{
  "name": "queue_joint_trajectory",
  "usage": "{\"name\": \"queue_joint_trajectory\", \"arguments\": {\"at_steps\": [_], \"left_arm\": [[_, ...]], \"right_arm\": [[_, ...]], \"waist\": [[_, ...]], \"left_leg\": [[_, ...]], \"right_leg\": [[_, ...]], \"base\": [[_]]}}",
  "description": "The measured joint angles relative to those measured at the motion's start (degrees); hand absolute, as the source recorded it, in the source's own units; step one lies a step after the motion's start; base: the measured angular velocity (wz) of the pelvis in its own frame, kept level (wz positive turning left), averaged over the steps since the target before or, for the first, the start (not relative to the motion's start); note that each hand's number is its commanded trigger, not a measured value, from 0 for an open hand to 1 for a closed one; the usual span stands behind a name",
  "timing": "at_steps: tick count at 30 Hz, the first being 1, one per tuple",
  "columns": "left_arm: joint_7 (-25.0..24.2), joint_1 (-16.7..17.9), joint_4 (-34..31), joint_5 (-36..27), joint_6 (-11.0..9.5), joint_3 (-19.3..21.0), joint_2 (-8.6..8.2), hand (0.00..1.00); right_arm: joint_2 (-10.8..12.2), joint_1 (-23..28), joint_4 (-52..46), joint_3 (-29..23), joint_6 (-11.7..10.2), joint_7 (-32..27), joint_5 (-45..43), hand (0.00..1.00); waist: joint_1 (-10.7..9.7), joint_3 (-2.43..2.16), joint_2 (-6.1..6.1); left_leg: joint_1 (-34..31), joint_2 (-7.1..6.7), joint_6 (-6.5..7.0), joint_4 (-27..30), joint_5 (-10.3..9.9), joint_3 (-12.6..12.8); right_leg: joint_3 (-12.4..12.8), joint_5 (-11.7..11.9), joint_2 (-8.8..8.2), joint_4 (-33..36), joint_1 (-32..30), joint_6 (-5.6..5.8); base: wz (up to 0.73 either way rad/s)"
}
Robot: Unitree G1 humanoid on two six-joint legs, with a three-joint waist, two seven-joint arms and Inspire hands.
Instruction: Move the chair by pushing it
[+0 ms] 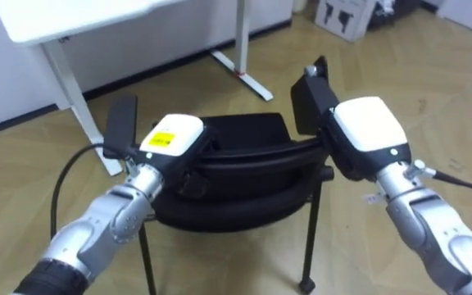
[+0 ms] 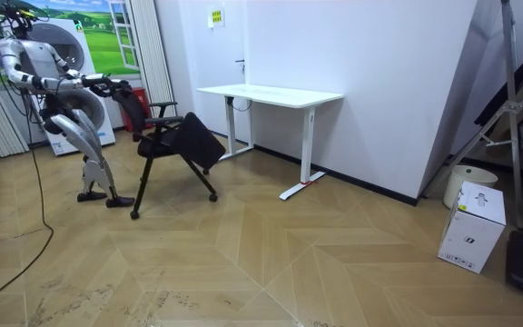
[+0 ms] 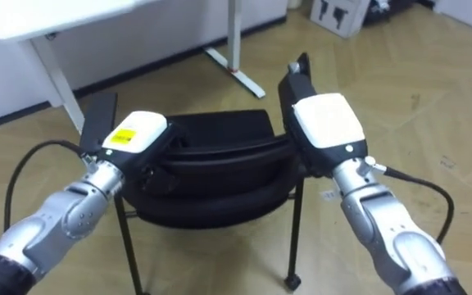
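A wooden floor (image 2: 289, 263) is seen before a white wall, with a white desk (image 2: 271, 94) at the upper centre of the room view and a white box (image 2: 472, 227) at the lower right. The black chair (image 1: 236, 192) is found at the centre of the left eye view, short of the desk. The left hand (image 1: 173, 138) is laid on the backrest's left end and the right hand (image 1: 369, 127) on its right end; whether either is closed round the backrest cannot be told. The pushing step is judged to be in hand. An even forward push from both arms is called for next, so that the chair is rolled straight toward the desk.
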Motion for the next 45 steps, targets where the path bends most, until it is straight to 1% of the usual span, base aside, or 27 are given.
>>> {"name": "queue_joint_trajectory", "arguments": {"at_steps": [2,6,7,8,10,11,12,14,15,16,17,20,21,22,23,24,25,27,29,33,36,37,38,39,40,41,45], "left_arm": [[0.25,-0.07,-0.18,0.07,-0.11,0.55,-0.08,1.00],[0.55,-0.01,-0.90,0.37,-0.07,0.74,-0.01,1.00],[0.51,-0.27,-0.81,0.58,0.19,0.85,0.06,1.00],[0.42,-0.26,-0.77,0.65,0.38,0.87,0.05,1.00],[-0.14,0.26,-0.72,0.56,0.73,0.93,-0.18,1.00],[-0.11,0.50,-0.72,0.56,0.72,0.94,-0.19,1.00],[0.02,0.96,-0.70,0.57,0.61,0.94,-0.13,1.00],[0.42,0.98,-1.06,0.57,0.55,0.96,-0.03,1.00],[0.98,0.97,-1.04,0.57,0.74,0.96,-0.10,1.00],[1.65,1.01,-0.73,1.06,0.90,0.97,-0.36,1.00],[2.03,1.11,-0.70,1.15,0.96,0.95,-0.37,1.00],[2.51,1.07,-1.74,1.44,2.01,0.96,-0.32,1.00],[2.68,1.07,-1.94,1.80,2.32,0.95,-0.55,1.00],[2.74,1.08,-2.41,2.34,2.43,0.96,-0.62,1.00],[2.75,1.11,-2.65,2.48,2.44,0.96,-0.60,1.00],[2.62,1.22,-2.95,2.63,2.43,0.95,-0.55,1.00],[2.66,1.21,-3.09,2.64,2.45,0.96,-0.39,1.00],[2.71,1.07,-3.30,2.47,2.61,1.18,-0.24,1.00],[2.55,0.96,-3.55,2.29,2.67,1.58,-0.33,1.00],[2.18,0.82,-4.13,2.09,2.70,2.50,-0.80,1.00],[1.56,0.81,-4.13,1.26,2.82,2.16,-0.93,1.00],[1.44,0.78,-4.16,1.02,2.79,2.13,-0.95,1.00],[1.30,0.75,-4.17,0.85,2.71,2.13,-0.96,1.00],[1.00,0.58,-4.15,0.74,2.72,2.17,-0.96,1.00],[0.91,0.53,-4.06,0.65,2.73,2.19,-1.00,1.00],[0.97,0.53,-4.08,0.63,2.71,2.24,-1.00,1.00],[1.15,0.55,-3.33,-0.85,2.30,2.24,-0.51,1.00]], "right_arm": [[0.11,-0.05,-0.60,-0.58,0.01,0.50,0.70,1.00],[0.14,-0.74,-0.73,-0.70,0.24,1.89,1.58,1.00],[0.17,-1.53,-0.30,-0.12,0.22,2.55,1.52,1.00],[0.15,-1.85,0.08,0.08,0.18,2.87,1.34,1.00],[0.22,-1.97,1.94,0.26,-0.94,2.55,1.34,1.00],[0.29,-1.96,1.98,0.32,-1.09,2.40,1.34,1.00],[0.43,-1.87,2.28,0.51,-1.12,2.06,1.35,1.00],[0.41,-2.10,1.81,0.56,-0.91,2.01,1.33,1.00],[0.40,-2.58,1.79,0.79,-0.70,2.00,1.24,1.00],[0.41,-2.86,1.94,1.14,-0.32,1.99,1.24,1.00],[0.41,-2.88,1.95,1.29,-0.25,2.01,1.39,1.00],[0.44,-3.60,1.83,1.64,0.44,1.98,1.42,1.00],[0.37,-3.64,1.86,1.56,0.79,1.95,1.48,1.00],[0.21,-3.54,1.81,1.51,0.81,1.47,1.40,1.00],[0.18,-3.44,1.81,1.45,0.82,1.16,1.39,1.00],[0.19,-2.99,1.73,1.50,0.84,0.59,1.15,1.00],[0.20,-2.87,1.61,1.48,0.85,0.07,0.59,1.00],[0.05,-2.94,1.08,1.51,0.84,-0.22,-0.13,1.00],[0.00,-2.76,0.33,1.08,0.84,-0.34,-0.30,1.00],[-0.01,-3.12,-0.51,0.26,0.78,-0.38,-0.33,1.00],[-0.08,-3.12,-0.54,0.27,0.79,-0.30,-0.40,1.00],[-0.16,-3.11,-0.54,-0.11,0.73,-0.27,-0.34,1.00],[-0.16,-3.07,-0.45,-0.25,0.65,-0.29,-0.23,1.00],[-0.04,-3.07,-0.02,-0.55,0.17,-0.30,0.01,1.00],[-0.03,-3.09,0.14,-0.57,0.03,-0.24,0.03,1.00],[-0.03,-3.10,0.02,-0.61,0.03,-0.24,0.00,1.00],[0.17,-3.01,-0.50,-0.42,0.19,-0.26,0.26,1.00]], "waist": [[-0.20,-0.22,-0.11],[1.86,-0.26,1.52],[1.91,-0.16,1.20],[1.93,-0.08,1.03],[3.40,0.12,1.08],[3.57,0.14,1.09],[4.37,0.23,0.66],[5.10,0.15,0.08],[5.83,0.25,-0.13],[6.48,0.68,-0.87],[6.56,0.61,-0.94],[6.31,0.50,-2.11],[6.16,0.43,-2.31],[6.22,0.35,-2.49],[6.28,0.36,-2.51],[6.52,-0.15,-2.74],[6.23,-0.50,-3.19],[6.10,-0.62,-3.62],[6.22,-0.75,-3.80],[6.24,-0.45,-3.47],[6.13,0.06,-3.19],[5.91,0.10,-3.07],[5.77,0.16,-2.98],[5.53,0.27,-2.82],[5.09,0.68,-2.05],[4.93,0.70,-1.99],[4.84,1.04,-0.51]], "left_leg": [[0.68,0.66,-0.92,-0.12,-0.92,-2.31],[4.30,5.41,-4.20,2.90,-4.02,-2.82],[1.45,6.95,-5.26,11.51,-2.57,-1.20],[-0.13,7.61,-5.79,15.90,-0.87,-1.07],[-4.15,10.03,-6.63,28.92,8.44,-0.63],[-4.94,10.18,-6.61,31.03,11.00,-0.63],[-6.06,10.29,-6.31,33.69,15.32,-0.69],[-9.26,10.43,-5.99,34.63,15.15,-0.65],[-11.53,10.42,-5.99,33.75,13.48,0.02],[-13.32,9.65,-6.20,31.07,11.91,-0.10],[-14.29,9.31,-6.31,29.13,11.33,-0.07],[-18.71,6.81,-6.59,13.56,11.31,-0.01],[-18.85,6.25,-6.55,4.72,11.97,0.49],[-18.75,5.97,-6.15,-2.90,14.20,1.48],[-18.67,5.88,-5.67,-5.50,16.76,1.68],[-17.71,5.54,-5.32,-8.51,21.18,1.73],[-16.44,4.41,-4.41,-10.37,23.31,1.61],[-15.30,3.15,-3.38,-10.15,24.29,1.84],[-15.04,2.43,-2.78,-8.98,22.62,2.87],[-14.39,0.92,-1.27,-5.49,17.86,5.00],[-12.37,-0.40,0.04,-3.63,13.96,5.94],[-11.83,-1.20,0.67,-2.82,12.70,6.18],[-11.48,-1.37,1.00,-2.29,12.00,6.42],[-10.60,-1.73,1.58,-1.46,10.79,6.52],[-9.93,-1.93,1.99,-0.95,9.80,6.32],[-9.63,-2.00,2.13,-0.93,9.47,6.29],[-6.54,-1.81,2.58,-2.45,7.94,6.18]], "right_leg": [[-1.12,-0.11,0.66,0.59,1.21,-1.17],[-5.07,-3.45,4.28,2.48,5.13,-6.06],[-5.12,-4.35,4.95,3.84,6.06,-7.02],[-5.10,-4.98,5.18,4.63,6.65,-7.35],[-5.20,-8.26,5.87,6.85,9.73,-8.36],[-5.14,-8.98,6.15,6.89,10.53,-8.48],[-4.88,-10.33,6.15,6.93,11.96,-8.75],[-4.72,-11.67,5.92,6.87,12.83,-9.00],[-4.68,-12.16,5.71,6.81,13.48,-9.20],[-4.70,-12.68,5.23,6.41,14.57,-9.34],[-4.72,-12.91,5.04,6.04,15.05,-9.27],[-4.84,-14.06,3.75,4.52,16.29,-8.55],[-4.84,-14.39,3.51,3.46,17.21,-8.13],[-4.82,-15.07,3.15,3.16,17.83,-7.68],[-4.79,-15.31,3.10,2.70,18.40,-7.44],[-4.43,-15.66,3.02,1.67,19.36,-6.91],[-4.50,-16.06,2.47,0.86,20.08,-6.17],[-4.24,-16.55,1.54,0.14,21.01,-5.18],[-3.41,-17.08,0.56,-0.55,21.84,-4.26],[-2.81,-18.76,-2.04,1.24,23.81,-1.81],[-2.61,-19.38,-5.32,12.52,21.39,0.19],[-2.71,-18.43,-7.25,19.09,18.90,1.84],[-2.69,-17.51,-8.13,22.23,17.79,2.76],[-2.38,-14.86,-9.48,27.98,15.45,3.45],[-1.50,-11.77,-10.03,32.20,13.49,3.38],[-0.67,-10.72,-10.05,33.83,12.56,3.53],[3.65,-12.03,-9.59,37.70,4.25,3.31]], "base": [[0.54],[0.19],[0.36],[0.24],[0.02],[0.06],[0.10],[0.03],[-0.13],[-0.13],[0.00],[0.12],[0.11],[0.09],[0.00],[0.06],[0.10],[0.08],[-0.11],[-0.08],[-0.07],[-0.04],[-0.04],[0.00],[0.00],[-0.05],[-0.05]]}}
